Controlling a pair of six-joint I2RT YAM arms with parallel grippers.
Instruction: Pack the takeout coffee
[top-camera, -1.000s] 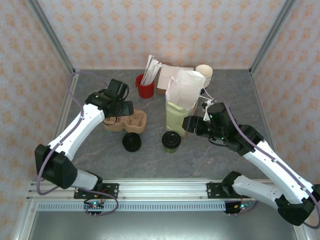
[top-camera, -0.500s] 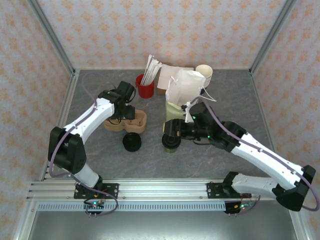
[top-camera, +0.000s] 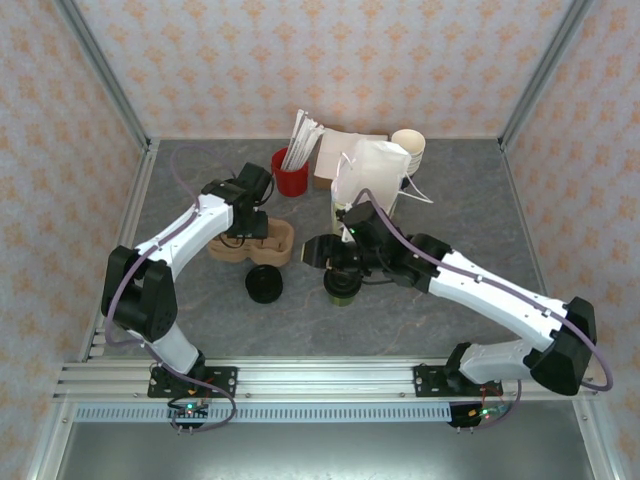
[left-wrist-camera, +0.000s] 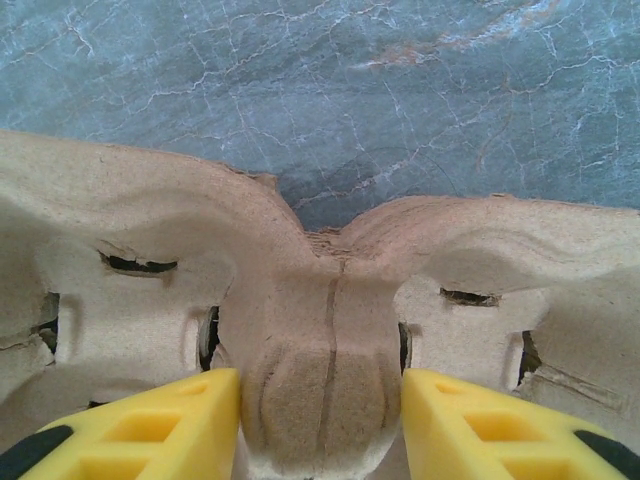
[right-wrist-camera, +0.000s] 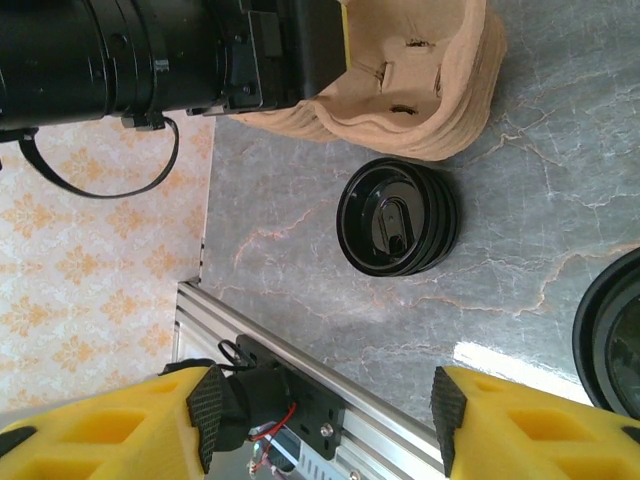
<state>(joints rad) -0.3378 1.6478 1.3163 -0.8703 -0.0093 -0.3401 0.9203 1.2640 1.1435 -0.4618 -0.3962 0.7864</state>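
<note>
The takeout coffee (top-camera: 342, 287), an olive-green cup with a black lid, stands upright mid-table. Its lid rim (right-wrist-camera: 616, 345) shows at the right edge of the right wrist view. My right gripper (top-camera: 316, 250) hovers just up and left of it, jaws part open with nothing between them (right-wrist-camera: 325, 420). My left gripper (top-camera: 250, 216) is down on the brown moulded cup carrier (top-camera: 262, 247). Its yellow fingers press both sides of the carrier's central ridge (left-wrist-camera: 320, 370).
A stack of black lids (top-camera: 264, 285) lies left of the coffee. Behind it stand a light green bag (top-camera: 349, 228), a white paper bag (top-camera: 372, 172), a red cup of straws (top-camera: 290, 176) and stacked cream cups (top-camera: 408, 146). The metal rail (top-camera: 330, 378) borders the near edge.
The left gripper settled onto the carrier and its fingers closed on the central ridge. The right arm swung left, from right of the coffee to up and left of it.
</note>
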